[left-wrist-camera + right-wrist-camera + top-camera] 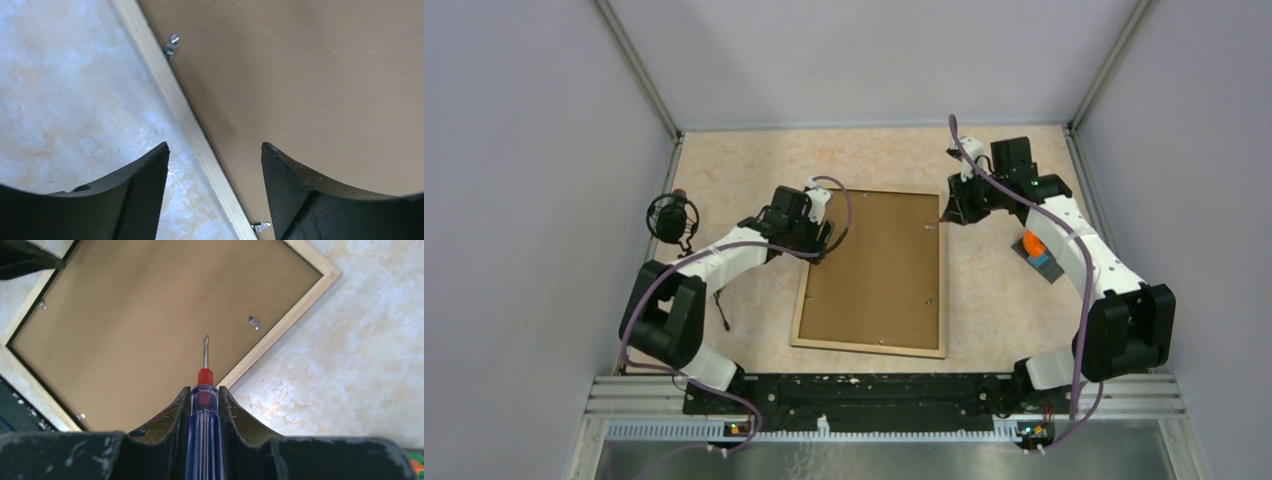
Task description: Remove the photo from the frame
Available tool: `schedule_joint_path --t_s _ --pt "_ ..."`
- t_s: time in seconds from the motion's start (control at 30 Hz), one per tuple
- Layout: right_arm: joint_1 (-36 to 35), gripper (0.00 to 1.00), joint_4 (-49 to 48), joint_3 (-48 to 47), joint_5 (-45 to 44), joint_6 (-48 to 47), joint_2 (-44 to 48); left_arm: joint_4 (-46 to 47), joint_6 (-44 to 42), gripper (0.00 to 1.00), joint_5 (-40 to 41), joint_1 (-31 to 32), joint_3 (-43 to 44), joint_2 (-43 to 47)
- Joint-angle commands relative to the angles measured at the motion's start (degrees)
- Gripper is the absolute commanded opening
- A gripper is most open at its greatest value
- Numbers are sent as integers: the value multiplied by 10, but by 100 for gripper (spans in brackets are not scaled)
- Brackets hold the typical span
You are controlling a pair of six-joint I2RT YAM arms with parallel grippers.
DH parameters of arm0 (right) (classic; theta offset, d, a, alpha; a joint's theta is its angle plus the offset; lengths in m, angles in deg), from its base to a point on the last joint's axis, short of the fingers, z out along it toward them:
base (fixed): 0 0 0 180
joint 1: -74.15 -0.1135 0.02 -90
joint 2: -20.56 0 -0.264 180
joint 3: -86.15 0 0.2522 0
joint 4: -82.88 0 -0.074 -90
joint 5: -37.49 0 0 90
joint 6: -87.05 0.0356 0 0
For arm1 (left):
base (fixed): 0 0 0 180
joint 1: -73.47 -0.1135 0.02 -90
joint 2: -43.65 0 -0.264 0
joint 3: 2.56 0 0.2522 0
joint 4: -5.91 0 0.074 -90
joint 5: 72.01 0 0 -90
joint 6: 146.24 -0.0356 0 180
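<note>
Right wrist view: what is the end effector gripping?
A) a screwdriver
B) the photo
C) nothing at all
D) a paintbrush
A: the right end effector is shut on a screwdriver with a clear blue handle, red collar and flat metal tip, pointing over the brown back of the frame.

The left arm (pixel 724 262) and right arm (pixel 1074 240) are white links between boxy black joints, each trailed by a looping purple cable (pixel 639 310). The left tool (pixel 215 150) has curved black fingers (pixel 300 195), one with a ribbed pad (pixel 145 200). The right tool (pixel 204 389) is black with pale scuffs.
</note>
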Motion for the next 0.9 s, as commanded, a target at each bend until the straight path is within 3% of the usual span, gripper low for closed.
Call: schedule_joint_path --t_s 0.0,0.3,0.43,0.53,0.67,0.87 --pt "14 0 -14 31 50 26 57 35 53 71 31 -20 -3 -30" --pt "38 0 -6 60 92 15 86 2 -22 65 -56 -27 43 -126" --pt "52 0 -7 61 96 16 83 -26 -50 52 -106 -27 75 -171" --pt "59 0 -13 61 50 26 92 -43 -86 42 -143 -27 101 -196" --pt "61 0 -26 70 0 42 107 -72 -148 35 -148 -27 158 -238" --pt "66 0 -11 74 61 17 128 -147 -267 34 -129 -27 307 -330"
